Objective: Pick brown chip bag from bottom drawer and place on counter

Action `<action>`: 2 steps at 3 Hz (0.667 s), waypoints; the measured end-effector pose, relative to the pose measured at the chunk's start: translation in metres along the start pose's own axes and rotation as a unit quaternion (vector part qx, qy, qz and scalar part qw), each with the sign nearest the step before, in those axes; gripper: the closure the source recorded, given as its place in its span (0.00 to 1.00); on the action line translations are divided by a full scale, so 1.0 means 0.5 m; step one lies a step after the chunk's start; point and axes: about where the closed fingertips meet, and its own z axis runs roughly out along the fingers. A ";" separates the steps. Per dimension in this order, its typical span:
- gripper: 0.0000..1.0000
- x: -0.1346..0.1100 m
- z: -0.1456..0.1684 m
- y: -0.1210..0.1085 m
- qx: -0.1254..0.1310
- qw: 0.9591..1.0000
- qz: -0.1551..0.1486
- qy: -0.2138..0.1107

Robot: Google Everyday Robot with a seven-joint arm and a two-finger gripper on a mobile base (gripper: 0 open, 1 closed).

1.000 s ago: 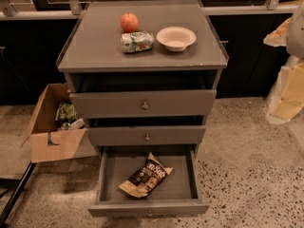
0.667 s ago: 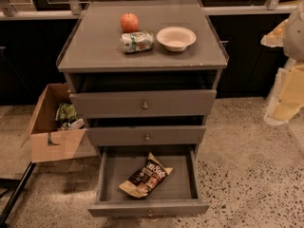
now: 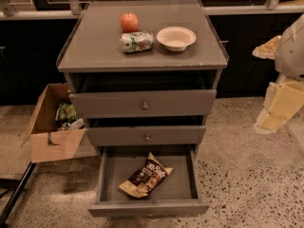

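brown chip bag (image 3: 145,175) lies mid bottom drawer (image 3: 148,206), clear of walls; gripper (image 3: 279,103) at right edge, grip unclear.

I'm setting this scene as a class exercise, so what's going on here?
Nothing is being handled yet. The brown chip bag lies in the open bottom drawer. The robot's gripper is off to the right of the cabinet, well clear of the bag. On the counter sit an apple, a green-and-white can and a white bowl.
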 end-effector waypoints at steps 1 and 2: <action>0.00 0.003 0.061 0.010 -0.007 0.999 0.011 -0.042; 0.00 0.001 0.128 0.020 -0.032 0.996 0.012 -0.077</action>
